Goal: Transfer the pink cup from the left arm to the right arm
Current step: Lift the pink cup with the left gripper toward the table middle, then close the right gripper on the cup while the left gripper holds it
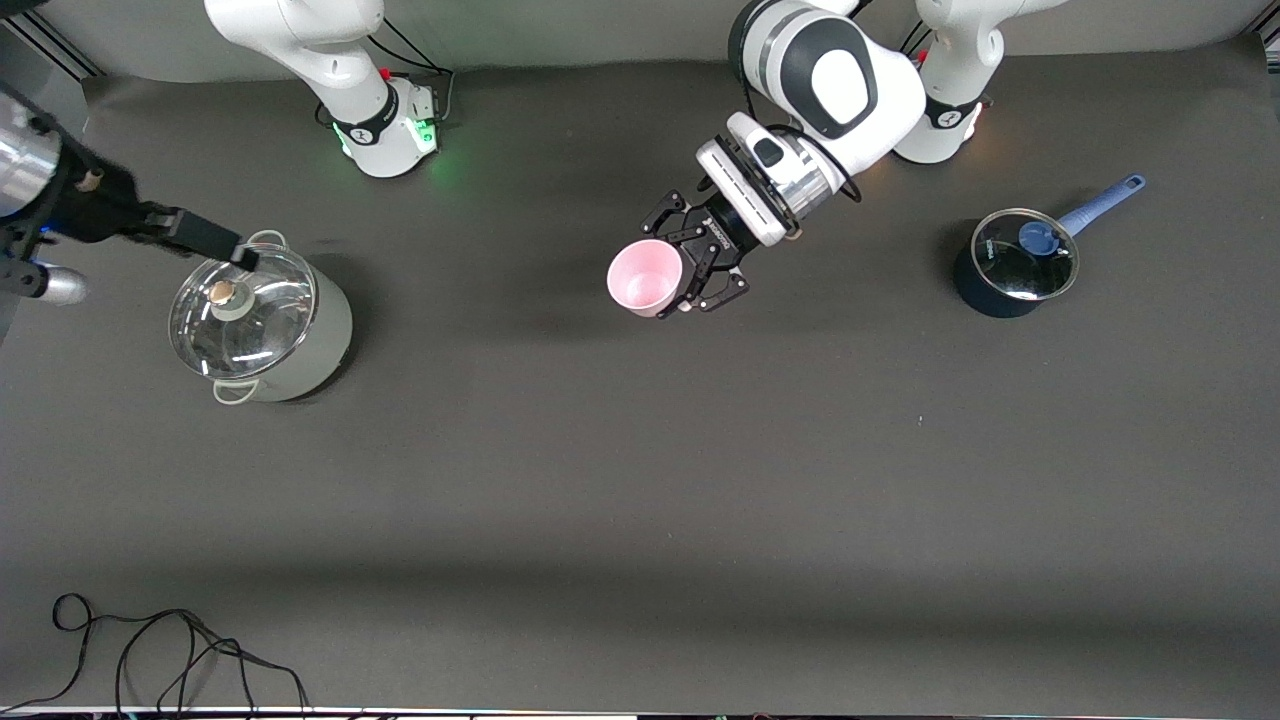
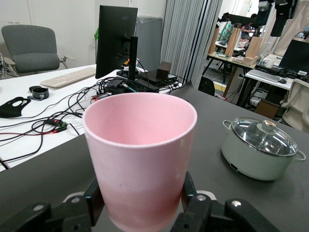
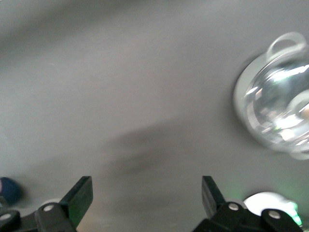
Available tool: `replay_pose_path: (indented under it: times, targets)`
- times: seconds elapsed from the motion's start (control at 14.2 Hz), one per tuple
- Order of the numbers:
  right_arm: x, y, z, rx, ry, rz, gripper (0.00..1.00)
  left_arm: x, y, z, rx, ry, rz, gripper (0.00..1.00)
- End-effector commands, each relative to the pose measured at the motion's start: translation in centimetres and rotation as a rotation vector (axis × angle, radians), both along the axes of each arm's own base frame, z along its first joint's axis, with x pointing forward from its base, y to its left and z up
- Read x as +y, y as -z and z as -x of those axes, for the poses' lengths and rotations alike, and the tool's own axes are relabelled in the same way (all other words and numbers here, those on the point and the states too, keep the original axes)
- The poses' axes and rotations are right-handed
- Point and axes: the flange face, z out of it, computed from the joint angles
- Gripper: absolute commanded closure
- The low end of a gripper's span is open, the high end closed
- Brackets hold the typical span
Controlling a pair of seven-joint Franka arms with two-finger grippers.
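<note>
The pink cup (image 1: 645,277) is held above the middle of the table, with its mouth up. My left gripper (image 1: 678,268), the black claw, is shut on the cup's base end. In the left wrist view the cup (image 2: 140,154) fills the middle, and the left gripper (image 2: 142,195) has a pad pressed on each side of it. My right gripper (image 1: 215,240) is in the air at the right arm's end of the table, over the rim of the steel pot. In the right wrist view the right gripper (image 3: 146,193) is open and empty.
A pale steel pot with a glass lid (image 1: 255,320) stands at the right arm's end; it also shows in the right wrist view (image 3: 277,106) and the left wrist view (image 2: 263,147). A dark blue-handled saucepan (image 1: 1015,262) stands at the left arm's end. A black cable (image 1: 180,650) lies at the table's near edge.
</note>
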Motion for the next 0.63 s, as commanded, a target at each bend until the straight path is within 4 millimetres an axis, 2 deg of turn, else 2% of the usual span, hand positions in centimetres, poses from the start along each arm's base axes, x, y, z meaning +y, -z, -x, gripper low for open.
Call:
replay_pose_path:
  times: [0.0,0.28,0.42,0.56]
  targets:
    - [7.6,-2.2,-0.3,0.022,0.177,-0.036,0.00,-0.7,-1.2,0.4,0.011,-0.018,0.008,0.57]
    - [18.4,-2.5,-1.6,0.092,0.441,-0.033,0.00,-0.9,-1.3,0.5,0.012,-0.015,0.012,0.57]
    - [22.6,-2.4,-2.2,0.099,0.541,-0.058,0.00,-1.2,-1.2,1.0,0.015,-0.011,0.002,0.57]
    - [25.8,-1.2,-2.2,0.107,0.563,-0.057,0.00,-1.2,-1.3,0.9,0.016,-0.012,0.005,0.57]
